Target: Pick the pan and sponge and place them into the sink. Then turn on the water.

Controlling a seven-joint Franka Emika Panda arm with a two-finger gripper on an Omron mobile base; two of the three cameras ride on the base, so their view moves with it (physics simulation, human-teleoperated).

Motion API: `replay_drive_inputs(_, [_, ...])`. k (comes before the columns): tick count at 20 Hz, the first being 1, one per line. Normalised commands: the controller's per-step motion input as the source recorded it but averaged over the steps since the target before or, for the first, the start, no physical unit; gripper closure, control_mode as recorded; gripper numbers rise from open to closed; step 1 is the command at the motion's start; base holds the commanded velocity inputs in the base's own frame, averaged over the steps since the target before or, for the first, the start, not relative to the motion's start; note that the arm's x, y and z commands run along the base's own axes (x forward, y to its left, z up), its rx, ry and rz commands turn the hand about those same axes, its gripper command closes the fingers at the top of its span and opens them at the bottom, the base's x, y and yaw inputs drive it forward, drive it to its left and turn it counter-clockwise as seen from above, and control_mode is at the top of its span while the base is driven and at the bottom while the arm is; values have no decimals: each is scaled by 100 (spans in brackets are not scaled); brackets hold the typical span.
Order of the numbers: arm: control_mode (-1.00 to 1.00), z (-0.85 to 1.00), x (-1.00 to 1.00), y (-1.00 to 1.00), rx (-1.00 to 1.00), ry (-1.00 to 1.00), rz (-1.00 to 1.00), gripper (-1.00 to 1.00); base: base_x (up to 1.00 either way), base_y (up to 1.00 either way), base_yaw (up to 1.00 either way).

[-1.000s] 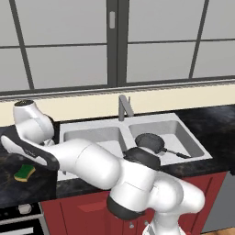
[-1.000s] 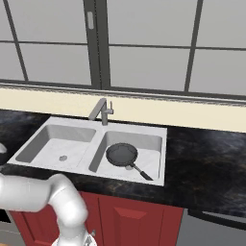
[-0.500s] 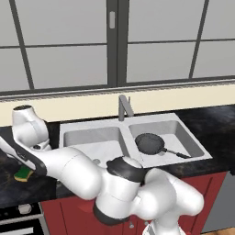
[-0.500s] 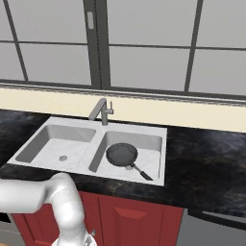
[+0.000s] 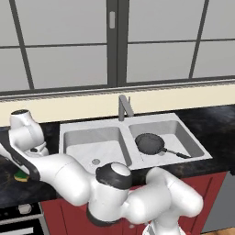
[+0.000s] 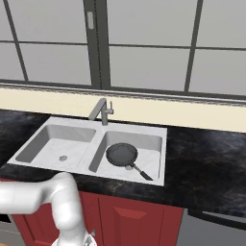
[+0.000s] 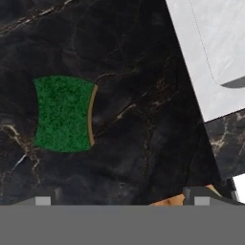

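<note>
The sponge [image 7: 63, 114] lies green side up on the black counter, left of centre in the hand view, with a thin yellow edge showing. My gripper [image 7: 122, 201] hovers above the counter, open, nothing between its tips; the sponge sits ahead and off to one side. In the left base view my arm reaches far left over the counter and covers most of the sponge [image 5: 20, 176]. The black pan [image 5: 150, 143] rests in the right basin of the sink [image 5: 87, 126], handle pointing right; from the other side the pan [image 6: 122, 153] shows in that same basin. No water runs from the faucet [image 5: 124, 106].
A corner of the sink rim [image 7: 201, 62] crosses the upper right of the hand view. Black marble counter [image 6: 206, 158] flanks the sink on both sides. A stove front [image 5: 23, 215] sits below the counter at far left. A window wall stands behind the faucet [image 6: 101, 110].
My arm has swung lower and further left over the counter, so the hand now hangs above the sponge. Pan and sponge have stayed put.
</note>
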Motion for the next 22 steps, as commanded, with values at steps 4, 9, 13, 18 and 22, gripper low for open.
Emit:
replay_drive_inputs(4, [-100, -15, 20, 8, 0, 0, 0, -100, 0, 0, 0])
replay_drive_inputs(9, [-100, -19, 19, 11, 0, 0, 0, -100, 0, 0, 0])
replay_drive_inputs(13, [-100, -19, 18, 17, 0, 0, 0, -100, 0, 0, 0])
replay_drive_inputs(18, [-100, -17, 13, 15, 0, -4, 0, -100, 0, 0, 0])
replay_drive_inputs(22, [-100, -14, 11, 12, 0, -4, 0, -100, 0, 0, 0])
